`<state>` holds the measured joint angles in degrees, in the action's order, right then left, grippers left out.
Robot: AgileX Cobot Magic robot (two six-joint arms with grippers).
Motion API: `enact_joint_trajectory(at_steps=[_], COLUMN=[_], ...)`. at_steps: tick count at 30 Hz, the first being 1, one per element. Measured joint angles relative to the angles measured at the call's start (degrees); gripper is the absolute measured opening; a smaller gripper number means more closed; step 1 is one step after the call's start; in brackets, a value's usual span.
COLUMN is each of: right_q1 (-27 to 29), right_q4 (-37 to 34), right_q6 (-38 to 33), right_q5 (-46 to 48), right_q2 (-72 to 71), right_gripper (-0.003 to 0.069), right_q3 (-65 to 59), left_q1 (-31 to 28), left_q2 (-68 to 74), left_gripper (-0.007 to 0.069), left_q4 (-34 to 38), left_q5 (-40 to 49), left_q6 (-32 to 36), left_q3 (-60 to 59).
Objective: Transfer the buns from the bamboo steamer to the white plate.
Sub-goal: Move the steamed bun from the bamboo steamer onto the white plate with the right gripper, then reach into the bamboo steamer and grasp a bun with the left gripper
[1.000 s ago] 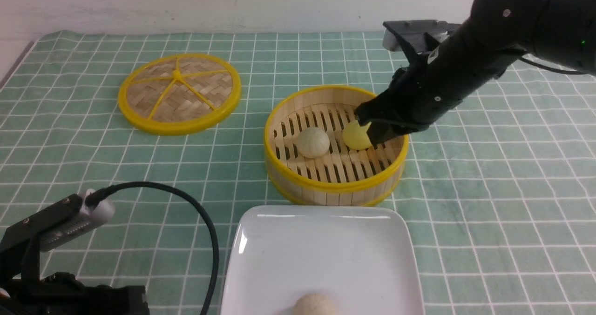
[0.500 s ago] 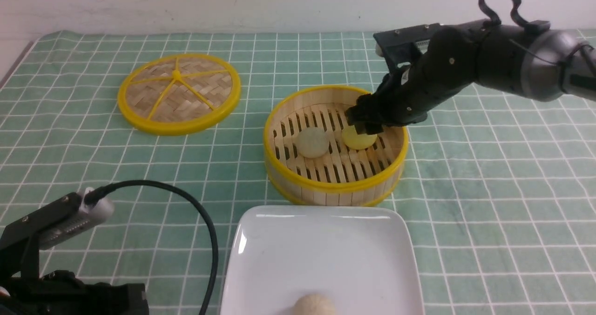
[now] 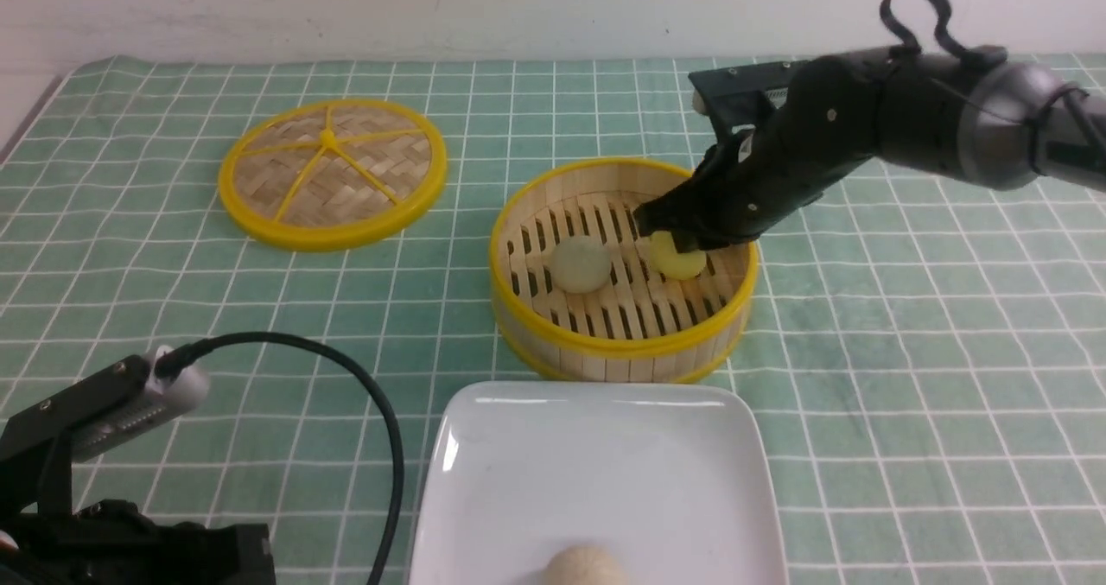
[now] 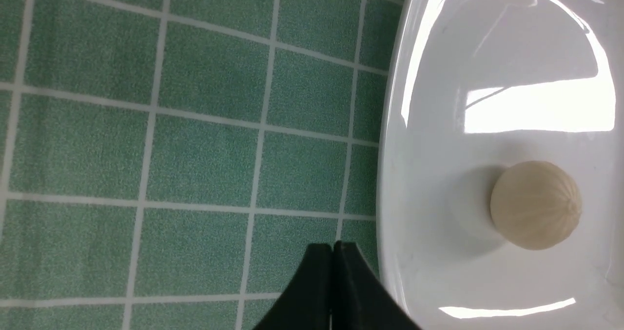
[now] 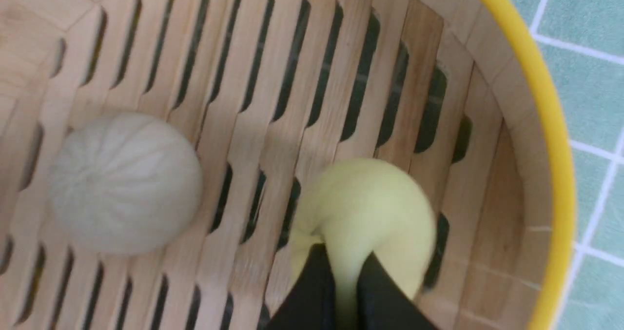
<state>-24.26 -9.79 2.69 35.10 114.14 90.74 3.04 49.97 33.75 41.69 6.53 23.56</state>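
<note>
My right gripper [image 3: 678, 241] pinches the yellow bun [image 3: 684, 263] in the right half of the bamboo steamer [image 3: 622, 343], mid-frame; the pale bun [image 3: 581, 263] sits apart to its left. The white plate [image 3: 605, 473] lies straight below at bottom centre, so I judge the move to be a lift over the near rim, then a lowering onto the plate. My left gripper [image 4: 333, 257], fingers pressed together, hangs just beside the plate edge.

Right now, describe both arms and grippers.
The right arm is black and rounded, with a grey joint, a thin black cable loop on top and a black camera box at the wrist. The left arm is black, with a grey camera block and a thick black cable. The right gripper and left gripper are black and tapered.
</note>
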Motion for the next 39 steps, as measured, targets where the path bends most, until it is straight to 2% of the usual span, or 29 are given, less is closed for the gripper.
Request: enact_joint_trajectory(at_steps=[4,7,12,15,17,23,25,28,31,35,39], right_q1=[0.00,-0.91,-7.33,-12.86,-16.99,-20.03,-20.08,-20.08,-19.86,-16.91,-13.24], right_q4=[-0.01,-0.08,-2.71,-4.95,-5.86,-5.84,-5.84,-6.02,-6.02,-4.67,-2.51], right_q6=[-0.64,-0.98,-1.09,-1.09,-1.09,-1.09,-1.09,-1.02,-0.97,-0.97,-0.97], right_q5=[8.04,17.69,21.29,16.44,7.54,-9.84,-12.73,-15.89,-14.05,-1.90,9.45], right_q2=[-8.69,-18.51,-27.00,-28.11,-27.10,-21.07,-18.90,-16.26,-16.20,-18.52,-23.23], right_gripper=[0.0013,0.0013,0.0013,0.0013,0.0015,0.0045,0.0080,0.0220,0.0347,0.0510,0.0568], right_q3=[0.00,-0.59,-9.96,-20.04,-27.99,-38.63,-39.73,-39.96,-39.13,-34.27,-27.68], left_q1=[0.00,0.00,0.00,0.00,0.00,0.00,0.00,0.00,0.00,0.00,0.00], left_q2=[0.00,0.00,0.00,0.00,0.00,0.00,0.00,0.00,0.00,0.00,0.00], left_gripper=[0.0025,0.0031,0.0033,0.0036,0.0038,0.0044,0.0043,0.0045,0.0048,0.0051,0.0053], left_q4=[0.00,0.00,0.00,0.00,0.00,0.00,0.01,0.19,0.24,0.24,0.24], left_q5=[0.00,-0.20,-1.18,-1.50,-1.63,-2.15,-2.64,-3.28,-3.28,-3.28,-3.22], left_q6=[0.00,0.00,0.00,0.00,0.00,0.00,0.00,0.00,0.00,0.00,0.00], left_q3=[0.00,0.00,0.00,0.00,0.00,0.00,0.00,0.00,0.00,0.00,0.00])
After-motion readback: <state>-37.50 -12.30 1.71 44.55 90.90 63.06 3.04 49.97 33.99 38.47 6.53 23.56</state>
